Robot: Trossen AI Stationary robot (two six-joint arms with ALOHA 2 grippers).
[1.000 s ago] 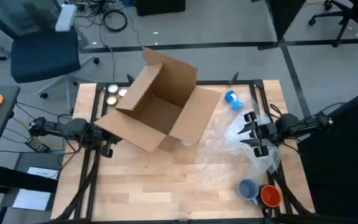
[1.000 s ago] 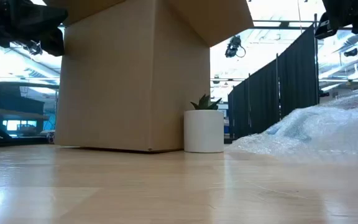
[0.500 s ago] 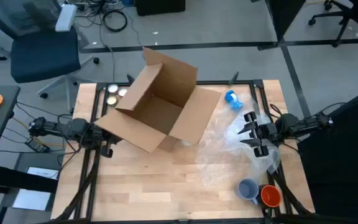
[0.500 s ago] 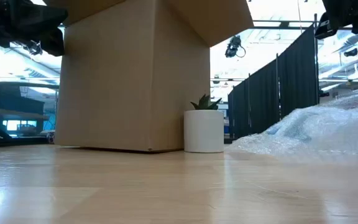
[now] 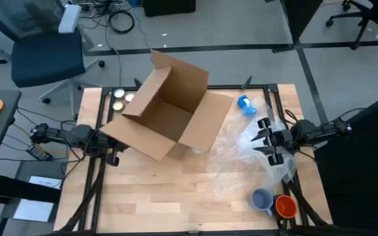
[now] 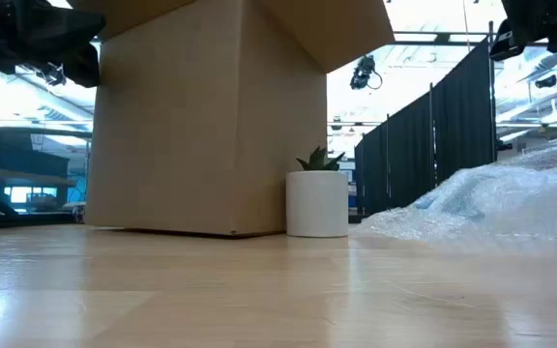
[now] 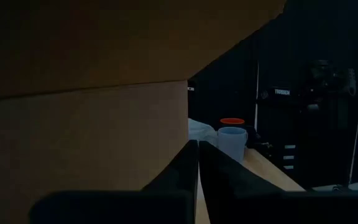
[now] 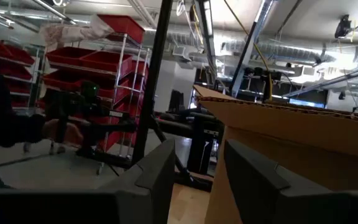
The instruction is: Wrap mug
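Observation:
A white pot (image 6: 317, 204) with a succulent stands upright on the table beside the open cardboard box (image 5: 169, 115). A grey-blue mug (image 5: 262, 199) and an orange mug (image 5: 286, 206) stand at the near right corner; both also show in the left wrist view, the grey-blue mug (image 7: 232, 142) in front. Clear bubble wrap (image 5: 245, 157) lies spread on the table's right half. My right gripper (image 5: 262, 137) hovers open above the wrap, pointing left. My left gripper (image 5: 114, 151) is shut at the table's left edge, close to the box's near corner.
The box covers the table's middle and far left, its flaps raised. A blue tape roll (image 5: 244, 103) lies at the far right, and two small round tins (image 5: 119, 98) at the far left. Bare wood (image 5: 156, 196) spans the near left.

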